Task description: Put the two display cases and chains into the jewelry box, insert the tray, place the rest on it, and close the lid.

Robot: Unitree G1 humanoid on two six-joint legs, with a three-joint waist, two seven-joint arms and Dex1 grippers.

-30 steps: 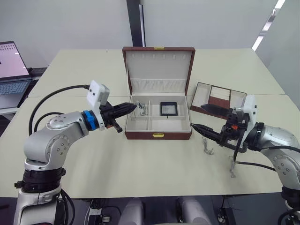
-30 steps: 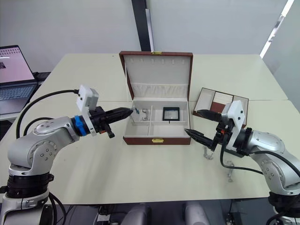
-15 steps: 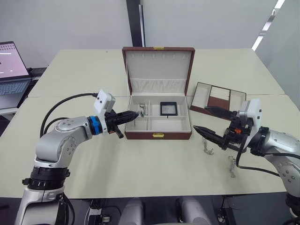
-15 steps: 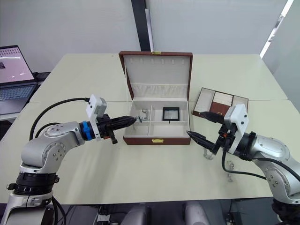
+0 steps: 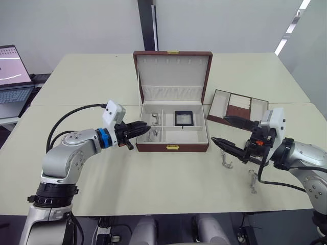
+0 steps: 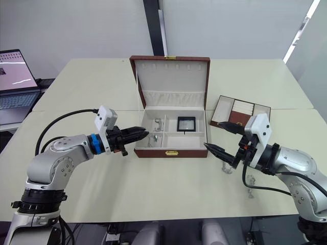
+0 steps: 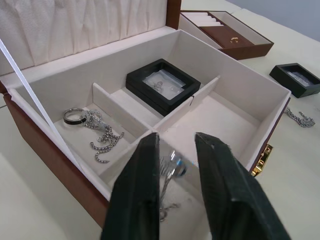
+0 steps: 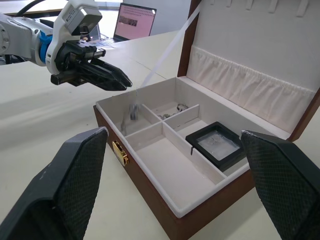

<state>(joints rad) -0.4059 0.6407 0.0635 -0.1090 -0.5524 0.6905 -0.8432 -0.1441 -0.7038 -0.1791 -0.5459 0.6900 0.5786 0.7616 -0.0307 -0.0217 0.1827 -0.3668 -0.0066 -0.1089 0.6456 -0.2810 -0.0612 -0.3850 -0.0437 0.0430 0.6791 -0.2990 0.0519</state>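
- Head views: the jewelry box [image 5: 172, 148], matte, plain reddish-brown with a small gold clasp, stands open on the pale table [image 5: 153, 184]. Its lid [image 5: 172, 76] is upright, cream-lined, with a gathered fabric pocket. One display case [image 5: 184, 118], a flat black square frame around a clear window, lies in the rear right compartment. The tray [image 5: 237, 108], shallow and brown with cream sections, sits on the table to the right of the box. The left gripper [image 5: 145, 125] hovers at the box's left wall, over the front left compartment. The right gripper [image 5: 231, 133] hangs wide open right of the box, above thin silvery chains [image 5: 226, 162] lying on the table.
- Left wrist view: the left gripper's [image 7: 172, 145] matte black fingers [image 7: 142, 170] stand slightly parted, with a glinting chain [image 7: 167, 172] between them over the front left compartment; whether they pinch it I cannot tell. A dark ring and a curled chain piece [image 7: 97, 132] rest in the rear left compartment. A second display case [image 7: 299, 78] lies on the table beyond the box.
- Right wrist view: the right gripper's textured black fingers [image 8: 75, 175] are spread far apart, framing the open box and its felt-like dividers.
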